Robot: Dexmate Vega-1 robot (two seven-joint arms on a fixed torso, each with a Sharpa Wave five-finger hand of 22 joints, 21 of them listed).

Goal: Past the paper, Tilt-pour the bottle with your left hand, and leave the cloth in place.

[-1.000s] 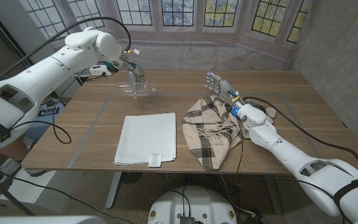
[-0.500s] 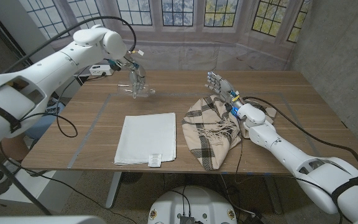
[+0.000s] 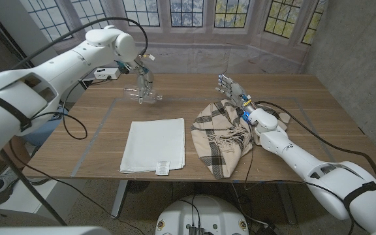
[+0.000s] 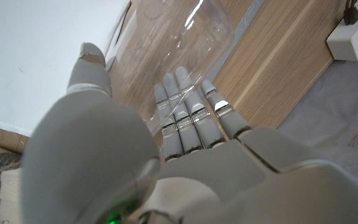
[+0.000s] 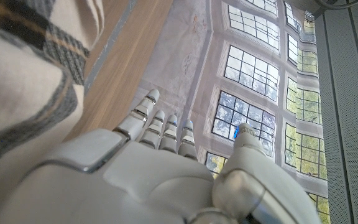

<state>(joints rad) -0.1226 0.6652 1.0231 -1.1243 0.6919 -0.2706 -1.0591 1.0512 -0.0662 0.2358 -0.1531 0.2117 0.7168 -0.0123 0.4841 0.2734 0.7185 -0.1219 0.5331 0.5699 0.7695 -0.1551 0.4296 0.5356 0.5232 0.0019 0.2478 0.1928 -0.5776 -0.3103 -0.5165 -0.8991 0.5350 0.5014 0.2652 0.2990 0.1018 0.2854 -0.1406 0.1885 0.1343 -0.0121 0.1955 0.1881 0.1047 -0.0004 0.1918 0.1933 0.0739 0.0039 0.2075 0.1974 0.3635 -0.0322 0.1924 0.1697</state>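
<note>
The left hand [image 3: 145, 79] is at the far side of the bench [image 3: 325, 124], past the paper [image 3: 155, 145]. Its fingers [image 4: 185, 118] are wrapped around the bottle [image 3: 143, 93], a clear plastic one. In the head view the bottle lies roughly level in the hand, held clear of the bench top. In the left wrist view [image 4: 135, 168] the thumb lies on one side of the clear bottle [image 4: 185, 37] wall and the other fingers on the opposite side, so the hand grips the bottle.

The paper is a white folded sheet lying flat on the bench, nearer the robot than the bottle and well apart from it. A small white tag [image 3: 164, 168] lies at its near edge.

The cloth [image 3: 222, 137], plaid in beige and dark stripes with a fringe, lies bunched on the bench just beside the paper, on the robot's right.

The right hand [image 3: 230, 87] stands at the far edge of the cloth, fingers extended, apart and pointing away from the robot. It holds nothing. In the right wrist view [image 5: 135, 168] the cloth [image 5: 23, 81] lies next to the hand, with the bench [image 5: 117, 81] and windows [image 5: 253, 81] beyond the fingertips.

A white power strip [image 4: 353, 31] rests on the bench top at its far left corner.
</note>
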